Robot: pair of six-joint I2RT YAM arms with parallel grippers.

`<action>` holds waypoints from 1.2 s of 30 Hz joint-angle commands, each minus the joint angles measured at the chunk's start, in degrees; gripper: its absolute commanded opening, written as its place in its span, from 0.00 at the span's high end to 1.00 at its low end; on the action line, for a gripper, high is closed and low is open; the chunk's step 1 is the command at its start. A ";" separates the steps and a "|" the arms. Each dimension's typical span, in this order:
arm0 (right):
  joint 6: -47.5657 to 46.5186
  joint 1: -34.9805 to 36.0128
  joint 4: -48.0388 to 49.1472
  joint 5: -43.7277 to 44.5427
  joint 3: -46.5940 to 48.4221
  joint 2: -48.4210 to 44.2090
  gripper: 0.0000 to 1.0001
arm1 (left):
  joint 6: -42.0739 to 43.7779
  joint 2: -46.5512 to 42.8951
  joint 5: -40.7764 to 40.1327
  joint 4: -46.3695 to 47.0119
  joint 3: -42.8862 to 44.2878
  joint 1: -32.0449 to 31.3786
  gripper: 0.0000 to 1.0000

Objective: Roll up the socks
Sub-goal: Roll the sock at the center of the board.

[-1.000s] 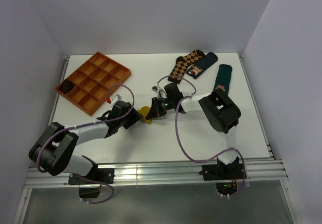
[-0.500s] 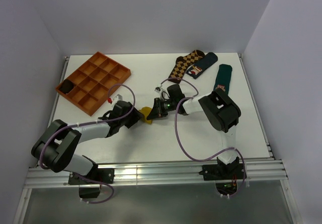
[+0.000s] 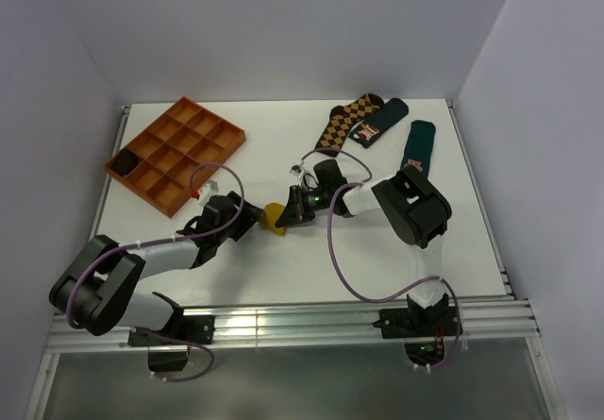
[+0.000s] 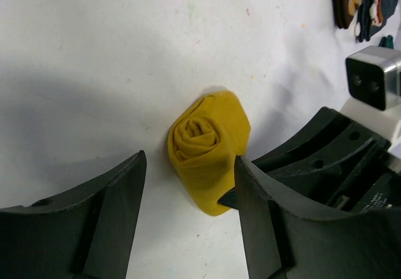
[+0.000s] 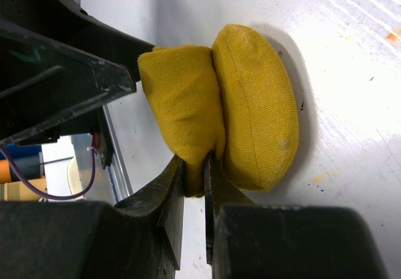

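The mustard-yellow sock [image 3: 274, 217] is seen near the middle of the counter [image 3: 377, 250], wound into a tight coil and lying between the two arms. In the left wrist view its spiral end is turned up towards the camera.

A thin fold of the fabric, in the crease between the roll's two bulges, is pinched by the right gripper [image 5: 195, 171], whose fingers are pressed almost together on it. The fingers of the left gripper [image 4: 188, 166] are held spread, one on either side of the roll and just short of it; no contact with the cloth can be made out.

The bundle is judged to be light, soft and springy. It would be squashed rather than resisted by a grip, and the coil may loosen if let go. A hold across the body of the roll, or on its outer layer, is judged safest.

An argyle sock [image 3: 344, 123], two dark socks [image 3: 418, 148] and an orange compartment tray [image 3: 175, 151] lie well apart.
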 commanded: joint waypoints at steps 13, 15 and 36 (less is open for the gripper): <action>-1.34 0.71 -11.70 6.85 -3.85 4.28 1.00 | -1.74 6.38 2.01 6.36 0.97 0.54 0.45; -1.34 0.80 -11.61 7.11 -3.94 4.10 1.00 | -1.56 7.00 2.10 5.22 1.23 0.54 0.50; -16.80 9.67 -14.95 38.20 -7.80 -25.16 0.39 | 5.20 8.49 -1.33 -8.58 9.84 -2.09 0.85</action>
